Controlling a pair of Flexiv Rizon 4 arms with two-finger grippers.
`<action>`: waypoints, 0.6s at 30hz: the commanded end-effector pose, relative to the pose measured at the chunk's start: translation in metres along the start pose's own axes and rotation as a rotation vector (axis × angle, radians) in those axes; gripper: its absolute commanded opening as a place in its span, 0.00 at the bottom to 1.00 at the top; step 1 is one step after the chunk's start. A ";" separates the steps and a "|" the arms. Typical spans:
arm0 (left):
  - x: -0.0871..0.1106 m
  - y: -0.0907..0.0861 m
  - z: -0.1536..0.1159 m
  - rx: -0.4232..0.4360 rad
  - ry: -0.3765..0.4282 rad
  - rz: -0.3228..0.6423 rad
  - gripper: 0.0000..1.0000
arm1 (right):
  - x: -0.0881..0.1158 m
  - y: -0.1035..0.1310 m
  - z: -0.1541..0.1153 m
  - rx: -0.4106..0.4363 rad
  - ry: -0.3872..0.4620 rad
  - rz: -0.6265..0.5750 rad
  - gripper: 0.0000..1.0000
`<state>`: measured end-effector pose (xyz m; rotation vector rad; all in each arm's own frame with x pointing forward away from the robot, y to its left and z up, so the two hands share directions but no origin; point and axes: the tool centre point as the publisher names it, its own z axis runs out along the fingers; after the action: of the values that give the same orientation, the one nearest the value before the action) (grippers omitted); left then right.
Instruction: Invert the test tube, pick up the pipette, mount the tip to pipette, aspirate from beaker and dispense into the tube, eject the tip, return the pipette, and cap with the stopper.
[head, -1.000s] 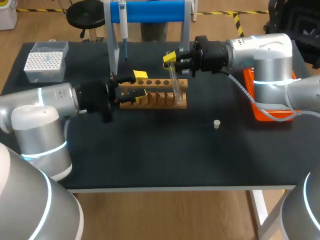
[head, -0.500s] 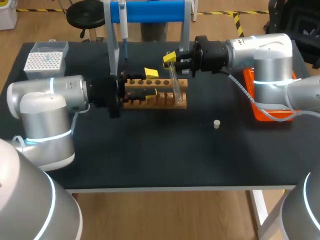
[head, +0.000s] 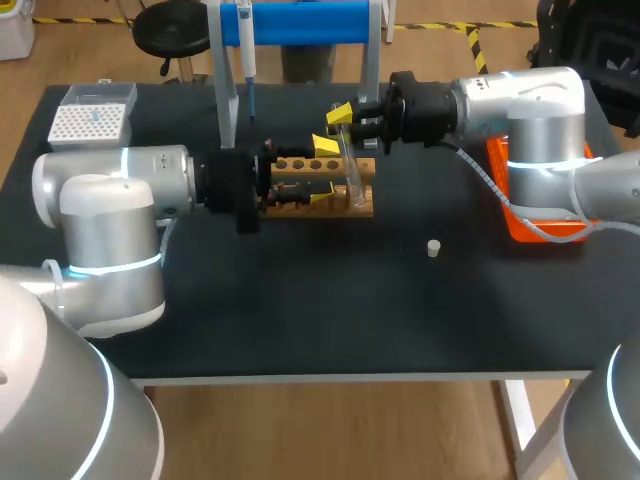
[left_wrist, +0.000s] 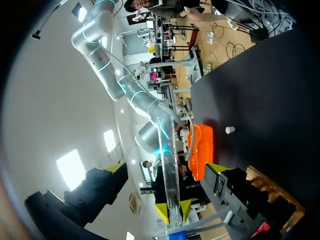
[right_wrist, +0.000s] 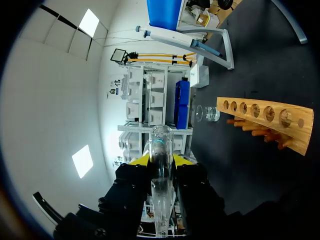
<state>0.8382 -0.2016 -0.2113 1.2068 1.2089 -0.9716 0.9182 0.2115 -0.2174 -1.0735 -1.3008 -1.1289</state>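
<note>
Status on the tube flip? Last I looked, your left arm was parked way off by the rack's left end. — benchlurker

Yeah, that changed quick. Over the last second my left gripper (head: 323, 172) slid along the wooden rack (head: 300, 190), which sat near the far edge of the table (head: 300, 320). It went from about a third of the way along to a bit past the middle. My right gripper (head: 345, 128) didn't budge the whole time. It was clamped on the test tube (head: 350, 172) near its upper end, with the tube leaning and its lower end down by the rack's right end. From the left wrist, my left fingers (left_wrist: 116, 168) were spread wide with the tube running between them. It wasn't touching either one as far as I could see, so no grip on that side. — twoarms

So was that a handoff? — benchlurker

My guess, yeah: left was lining up to take the tube so it could get turned over. The flip wasn't done though. The pipette (head: 247, 50) hung on its stand (head: 300, 18) at the far edge, and the tip box (head: 92, 122) was in the far left corner. The stopper (head: 433, 248) lay loose toward the right edge, well apart from the rack. Everything after step one looked untouched. — twoarms
</note>
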 end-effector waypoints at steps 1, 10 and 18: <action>0.000 0.005 0.011 0.017 0.010 -0.008 1.00 | 0.001 0.000 0.000 -0.001 -0.004 0.000 0.00; 0.000 0.008 0.025 0.043 0.036 -0.064 1.00 | 0.001 0.000 0.000 -0.001 -0.004 0.000 0.00; 0.000 0.007 0.031 0.034 0.042 -0.076 1.00 | 0.001 0.000 0.000 -0.001 -0.004 0.000 0.00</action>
<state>0.8499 -0.2272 -0.2111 1.2261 1.2815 -1.0377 0.9182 0.2115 -0.2174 -1.0736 -1.3008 -1.1289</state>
